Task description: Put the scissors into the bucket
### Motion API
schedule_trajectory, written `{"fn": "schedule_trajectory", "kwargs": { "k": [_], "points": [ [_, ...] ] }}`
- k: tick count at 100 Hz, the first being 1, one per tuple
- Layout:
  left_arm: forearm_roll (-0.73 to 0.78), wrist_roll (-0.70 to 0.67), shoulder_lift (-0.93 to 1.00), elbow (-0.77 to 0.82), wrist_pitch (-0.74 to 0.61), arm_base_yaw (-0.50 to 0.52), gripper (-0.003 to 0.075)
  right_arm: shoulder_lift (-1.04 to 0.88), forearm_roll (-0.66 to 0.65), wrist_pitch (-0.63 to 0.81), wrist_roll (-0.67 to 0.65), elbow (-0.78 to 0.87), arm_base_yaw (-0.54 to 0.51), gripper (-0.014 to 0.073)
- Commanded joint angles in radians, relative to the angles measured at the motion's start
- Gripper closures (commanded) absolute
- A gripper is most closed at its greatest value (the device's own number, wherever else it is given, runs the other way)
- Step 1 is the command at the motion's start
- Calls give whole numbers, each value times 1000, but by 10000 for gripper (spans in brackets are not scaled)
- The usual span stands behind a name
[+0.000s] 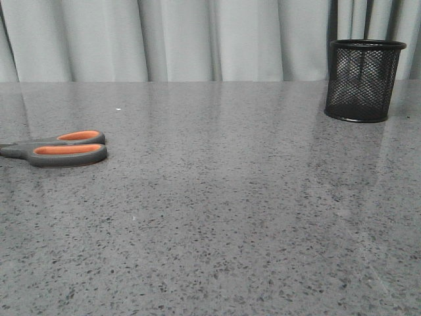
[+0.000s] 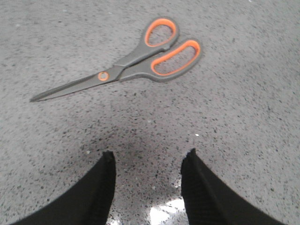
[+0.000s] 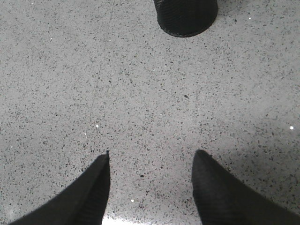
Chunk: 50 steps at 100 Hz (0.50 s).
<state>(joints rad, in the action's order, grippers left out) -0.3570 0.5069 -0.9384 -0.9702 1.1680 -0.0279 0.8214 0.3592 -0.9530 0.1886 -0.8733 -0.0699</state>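
The scissors (image 1: 62, 149), dark grey with orange-lined loops, lie flat at the table's left edge, blades running out of the front view. In the left wrist view the scissors (image 2: 140, 61) lie closed, well beyond my left gripper (image 2: 150, 155), which is open and empty above the table. The bucket (image 1: 363, 80), a black wire-mesh cup, stands upright at the far right. Its base (image 3: 186, 18) shows in the right wrist view, well beyond my right gripper (image 3: 152, 154), which is open and empty. Neither gripper shows in the front view.
The grey speckled tabletop (image 1: 223, 197) spans the view. A pale curtain (image 1: 197, 39) hangs behind its far edge.
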Motion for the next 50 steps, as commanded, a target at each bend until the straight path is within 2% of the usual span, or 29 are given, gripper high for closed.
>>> {"fn": "schedule_trajectory", "kwargs": {
  "k": [1, 16, 23, 50],
  "points": [
    [-50, 56, -43, -63, -1, 1, 399, -1, 9, 42, 21, -33, -1, 234],
    [-50, 169, -158, -130, 28, 1, 399, -1, 9, 36, 31, -33, -1, 234],
    [-50, 263, -212, -157, 38, 1, 399, -1, 9, 34, 37, -33, -1, 234],
    [-137, 792, -382, -205, 28, 1, 399, -1, 9, 22, 47, -33, -1, 234]
  ]
}}
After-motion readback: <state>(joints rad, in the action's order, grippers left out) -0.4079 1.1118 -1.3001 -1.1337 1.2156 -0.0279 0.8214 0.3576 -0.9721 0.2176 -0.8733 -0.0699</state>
